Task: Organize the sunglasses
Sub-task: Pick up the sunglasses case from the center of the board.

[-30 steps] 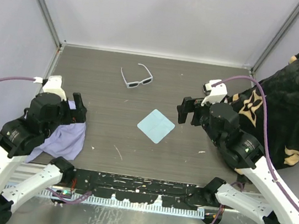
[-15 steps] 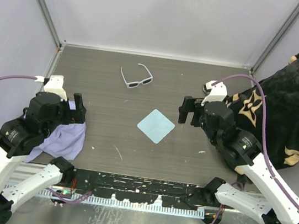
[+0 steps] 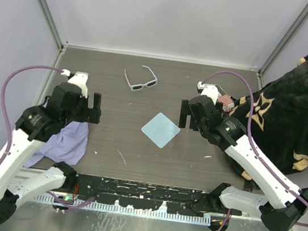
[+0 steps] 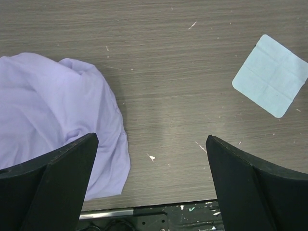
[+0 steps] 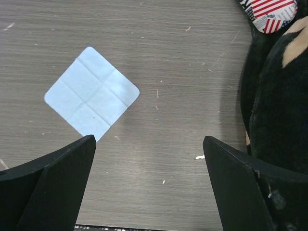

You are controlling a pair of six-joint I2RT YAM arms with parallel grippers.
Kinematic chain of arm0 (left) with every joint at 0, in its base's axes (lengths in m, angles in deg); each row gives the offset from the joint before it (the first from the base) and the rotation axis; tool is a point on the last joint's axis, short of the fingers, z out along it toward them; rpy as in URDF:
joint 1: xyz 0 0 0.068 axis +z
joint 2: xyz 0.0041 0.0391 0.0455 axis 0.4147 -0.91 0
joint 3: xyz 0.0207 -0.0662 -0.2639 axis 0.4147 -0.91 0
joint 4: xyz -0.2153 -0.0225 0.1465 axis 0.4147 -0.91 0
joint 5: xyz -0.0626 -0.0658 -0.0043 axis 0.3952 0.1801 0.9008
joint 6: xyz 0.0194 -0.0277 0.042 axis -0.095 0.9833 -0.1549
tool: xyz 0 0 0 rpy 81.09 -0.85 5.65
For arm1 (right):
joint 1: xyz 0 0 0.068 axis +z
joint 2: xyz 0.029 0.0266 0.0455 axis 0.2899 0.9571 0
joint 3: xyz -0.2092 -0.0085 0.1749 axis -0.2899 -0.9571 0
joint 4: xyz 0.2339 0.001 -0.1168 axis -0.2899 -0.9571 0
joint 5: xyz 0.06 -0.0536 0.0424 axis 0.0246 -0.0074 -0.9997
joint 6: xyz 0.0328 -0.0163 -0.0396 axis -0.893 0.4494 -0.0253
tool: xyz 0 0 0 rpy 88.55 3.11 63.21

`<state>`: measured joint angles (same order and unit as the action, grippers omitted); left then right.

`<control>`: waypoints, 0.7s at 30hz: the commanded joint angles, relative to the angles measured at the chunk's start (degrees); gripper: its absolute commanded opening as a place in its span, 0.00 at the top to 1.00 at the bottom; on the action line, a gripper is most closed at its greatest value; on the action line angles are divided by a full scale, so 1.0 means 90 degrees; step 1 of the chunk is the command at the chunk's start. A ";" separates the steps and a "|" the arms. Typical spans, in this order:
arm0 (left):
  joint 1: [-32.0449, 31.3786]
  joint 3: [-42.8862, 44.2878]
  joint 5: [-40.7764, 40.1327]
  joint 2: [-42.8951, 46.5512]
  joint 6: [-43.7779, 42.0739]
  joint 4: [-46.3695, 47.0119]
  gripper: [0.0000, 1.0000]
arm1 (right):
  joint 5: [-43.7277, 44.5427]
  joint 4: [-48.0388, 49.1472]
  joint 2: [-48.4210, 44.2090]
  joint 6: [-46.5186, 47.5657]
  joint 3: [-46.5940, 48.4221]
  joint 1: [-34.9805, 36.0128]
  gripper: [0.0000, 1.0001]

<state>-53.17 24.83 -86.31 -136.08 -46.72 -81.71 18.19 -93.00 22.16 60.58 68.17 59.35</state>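
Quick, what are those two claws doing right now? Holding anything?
Left gripper: open, holding nothing.
Right gripper: open, holding nothing.

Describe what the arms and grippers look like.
The left arm and right arm have white link shells and black joints. A purple cable loops to each wrist. The fingers are plain matte-black wedges; no markings visible.

No writing or numbers can be read.

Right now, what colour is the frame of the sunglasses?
The sunglasses have a white frame with dark lenses. The top view shows it best.
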 commanded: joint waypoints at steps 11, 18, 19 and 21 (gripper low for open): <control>-0.0028 -0.0049 -0.0039 -0.0563 -0.0296 0.0866 0.02 | 0.1181 0.0279 0.2681 0.2698 0.1631 -0.1236 0.00; -0.0033 -0.0491 0.0034 -0.0321 -0.0186 0.0958 0.02 | 0.0992 0.1313 0.3923 0.4255 0.2177 -0.2360 0.00; -0.0031 -0.0539 0.0000 -0.0297 -0.0200 0.0966 0.02 | 0.0979 0.1464 0.4107 0.4451 0.2305 -0.2504 0.00; -0.0033 -0.0669 -0.0056 -0.0246 -0.0212 0.0991 0.02 | 0.0934 0.1514 0.4517 0.4759 0.2643 -0.2724 0.00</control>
<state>-53.28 20.16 -85.85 -139.88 -48.84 -76.42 25.32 -85.09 58.90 93.36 85.42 38.20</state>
